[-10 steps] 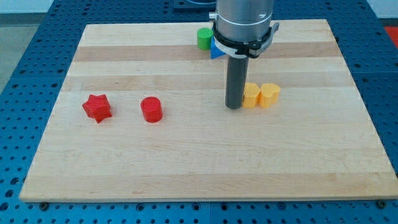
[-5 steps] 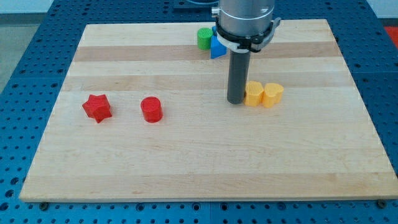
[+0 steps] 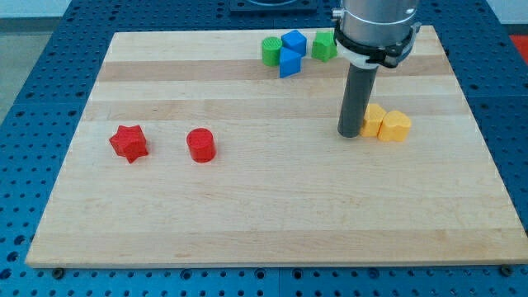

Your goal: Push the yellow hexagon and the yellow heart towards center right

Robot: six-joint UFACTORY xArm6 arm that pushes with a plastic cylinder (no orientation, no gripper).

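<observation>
My tip [image 3: 351, 133] rests on the wooden board [image 3: 264, 206] right of centre. It touches the left side of the yellow hexagon [image 3: 374, 120]. The yellow heart [image 3: 396, 126] sits against the hexagon's right side. The two yellow blocks form a row just right of the rod.
A red star [image 3: 129, 143] and a red cylinder [image 3: 200, 145] lie at the view's left. At the view's top stand a green cylinder [image 3: 271, 50], two blue blocks [image 3: 288, 53] and a green block [image 3: 323, 45] partly behind the arm.
My tip has slid to the view's right, pushing the yellow hexagon and yellow heart rightward with it. The blue and green blocks at the top are now uncovered.
</observation>
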